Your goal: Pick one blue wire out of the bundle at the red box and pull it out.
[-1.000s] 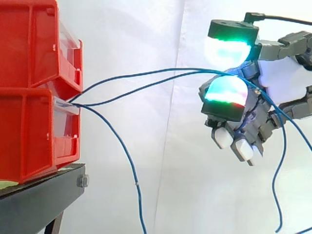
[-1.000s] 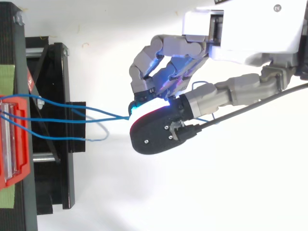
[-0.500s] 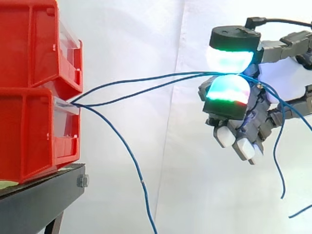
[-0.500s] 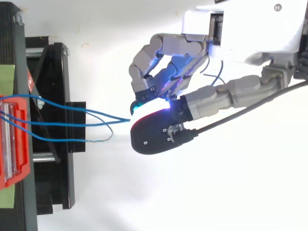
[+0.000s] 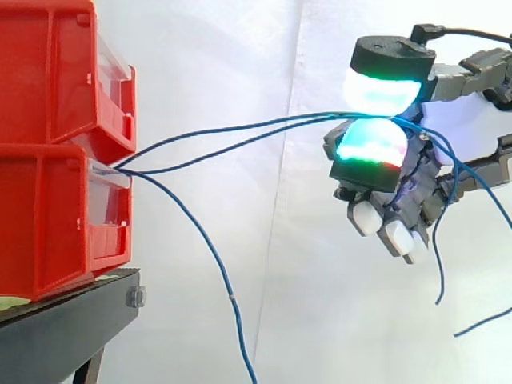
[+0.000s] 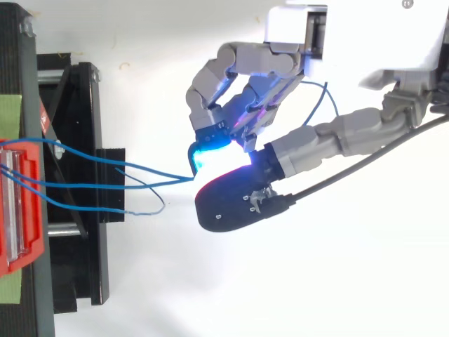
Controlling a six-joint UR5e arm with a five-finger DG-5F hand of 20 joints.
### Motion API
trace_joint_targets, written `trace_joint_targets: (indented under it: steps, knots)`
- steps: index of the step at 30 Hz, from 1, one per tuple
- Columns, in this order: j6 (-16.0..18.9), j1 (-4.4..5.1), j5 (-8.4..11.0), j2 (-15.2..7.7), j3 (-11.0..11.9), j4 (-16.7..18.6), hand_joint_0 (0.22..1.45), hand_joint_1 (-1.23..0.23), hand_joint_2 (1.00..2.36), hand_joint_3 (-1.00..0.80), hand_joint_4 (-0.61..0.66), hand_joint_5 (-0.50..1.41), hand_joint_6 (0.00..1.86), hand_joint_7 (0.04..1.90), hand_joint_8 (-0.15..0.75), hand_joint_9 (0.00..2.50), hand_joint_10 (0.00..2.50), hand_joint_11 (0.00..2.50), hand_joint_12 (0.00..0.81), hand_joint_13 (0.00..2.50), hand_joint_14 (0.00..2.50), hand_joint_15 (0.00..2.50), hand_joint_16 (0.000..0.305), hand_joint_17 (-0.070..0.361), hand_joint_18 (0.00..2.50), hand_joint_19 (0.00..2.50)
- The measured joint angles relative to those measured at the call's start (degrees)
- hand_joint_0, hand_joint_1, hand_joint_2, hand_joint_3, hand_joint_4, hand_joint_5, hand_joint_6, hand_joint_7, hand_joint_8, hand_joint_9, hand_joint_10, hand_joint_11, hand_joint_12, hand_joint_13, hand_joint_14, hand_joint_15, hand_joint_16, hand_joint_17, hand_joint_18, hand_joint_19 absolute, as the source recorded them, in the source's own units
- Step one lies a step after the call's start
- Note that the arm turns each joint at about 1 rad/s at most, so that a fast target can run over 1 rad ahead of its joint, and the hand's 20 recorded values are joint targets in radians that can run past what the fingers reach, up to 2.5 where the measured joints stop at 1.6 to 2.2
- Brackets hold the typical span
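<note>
Spotted the hand (image 5: 416,188) pinching two blue wires (image 6: 175,177) tight between its glowing pads (image 5: 384,88), well clear of the red bins (image 5: 48,216). Also caught a third wire (image 5: 231,298) drooping down loose.

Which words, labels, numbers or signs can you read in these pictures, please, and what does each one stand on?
No text can be read.
Red boxes: the clear front panels show no print.
Black stand: the small red patch beside it is too small to tell whether it is print.
Hand, pinching the blue wires: no marking.
</note>
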Motion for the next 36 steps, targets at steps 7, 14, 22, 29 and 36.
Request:
trace_joint_targets:
  steps: [7,14,22,29,36]
  knots:
    - [0.0,-0.05,0.0,0.0,0.0,0.0,0.7,-0.91,1.0,-0.49,0.09,-0.15,0.93,1.03,0.319,0.9,0.01,0.51,0.4,0.91,0.02,0.53,0.052,0.118,0.81,0.48]
    - [0.0,-0.03,0.0,0.0,0.0,0.0,0.64,-0.8,1.01,-0.43,0.12,-0.14,0.93,1.06,0.332,0.96,0.01,0.52,0.404,0.92,0.02,0.54,0.053,0.118,0.8,0.52]
    - [0.0,0.22,0.13,0.0,0.0,0.0,0.6,-0.75,1.01,-0.35,0.11,-0.12,0.93,1.11,0.32,1.04,0.02,0.51,0.401,0.95,0.02,0.55,0.052,0.118,0.8,0.56]
    - [0.1,0.48,0.17,0.0,0.0,0.0,0.58,-0.72,1.01,-0.34,0.12,-0.12,0.92,1.13,0.323,1.07,0.01,0.52,0.408,0.97,0.02,0.55,0.054,0.121,0.81,0.57]
    - [0.8,0.81,0.18,0.0,0.0,0.0,0.56,-0.64,1.01,-0.31,0.12,-0.11,0.92,1.13,0.326,1.09,0.01,0.52,0.416,0.97,0.02,0.56,0.055,0.124,0.8,0.58]
